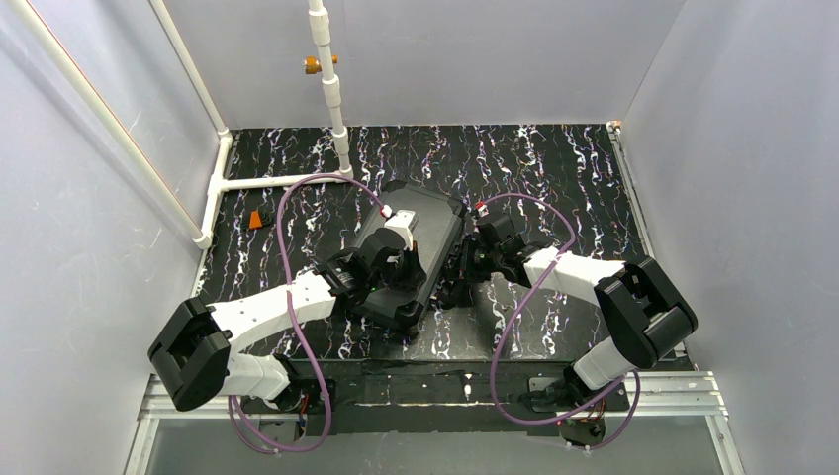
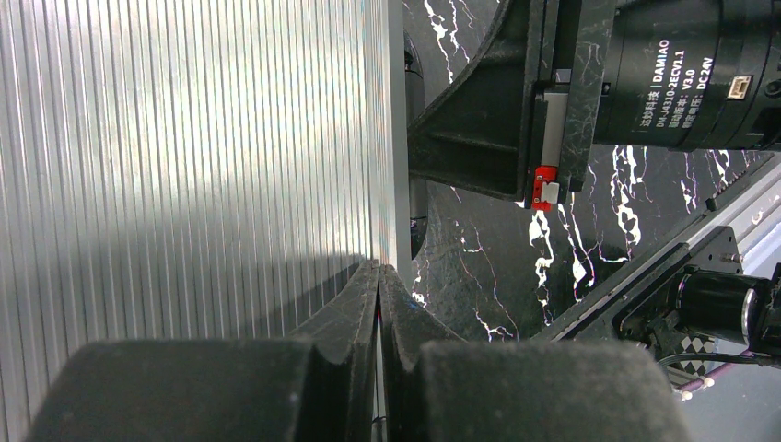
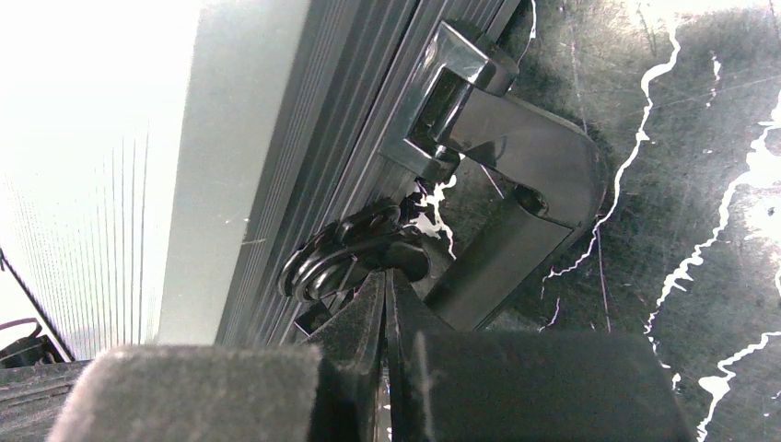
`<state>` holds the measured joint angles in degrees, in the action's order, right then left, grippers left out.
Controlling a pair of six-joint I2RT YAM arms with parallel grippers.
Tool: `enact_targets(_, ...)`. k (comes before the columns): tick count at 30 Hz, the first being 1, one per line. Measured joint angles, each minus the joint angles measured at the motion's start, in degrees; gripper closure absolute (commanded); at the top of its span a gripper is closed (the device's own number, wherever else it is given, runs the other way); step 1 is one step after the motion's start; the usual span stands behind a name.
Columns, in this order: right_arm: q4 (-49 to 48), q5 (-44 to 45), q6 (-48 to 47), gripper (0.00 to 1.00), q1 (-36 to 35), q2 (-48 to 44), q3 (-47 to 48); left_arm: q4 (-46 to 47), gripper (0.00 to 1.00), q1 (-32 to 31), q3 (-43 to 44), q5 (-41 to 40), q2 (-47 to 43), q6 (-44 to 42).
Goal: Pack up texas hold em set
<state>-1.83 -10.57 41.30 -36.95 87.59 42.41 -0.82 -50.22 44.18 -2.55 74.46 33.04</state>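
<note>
Flanking the case [image 1: 440, 226], left end effector [image 2: 379, 273] and right end effector [image 3: 387, 278], both closed.

table [image 1: 554, 168]: black marbled top | pipes [image 1: 331, 89]: white frame, back-left | fitting [image 1: 315, 64]: orange, on upright pipe

The ribbed silver-grey case panel [image 2: 184, 166] fills the left half of the view. The black padded jaws of the left gripper [image 2: 379, 272] are pressed together, tips at the panel's right edge. Upper right, a black cylindrical motor housing [image 2: 681, 74] hangs over the black white-veined tabletop [image 2: 488, 267]
</note>
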Motion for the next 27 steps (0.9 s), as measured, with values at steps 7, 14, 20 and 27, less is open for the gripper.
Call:
enact_targets(7,0.07,0.35,0.11,0.94,0.0,0.0,0.0,0.0,1.0,-0.02,0.0,-0.02,0.0,0.0)
enact_targets(14,0.42,1.31,0.11,0.99,-0.22,0.0,0.0,0.0,1.0,-0.02,0.0,-0.02,0.0,0.0)
enact_targets(20,1.55,3.13,0.04,0.99,-0.24,0.09,0.0,0.0,1.0,-0.07,0.0,-0.04,0.0,-0.02)
enact_targets(27,1.64,3.1,0.13,0.99,-0.24,0.96,0.28,-0.02,1.0,-0.13,0.0,-0.09,0.0,-0.04)
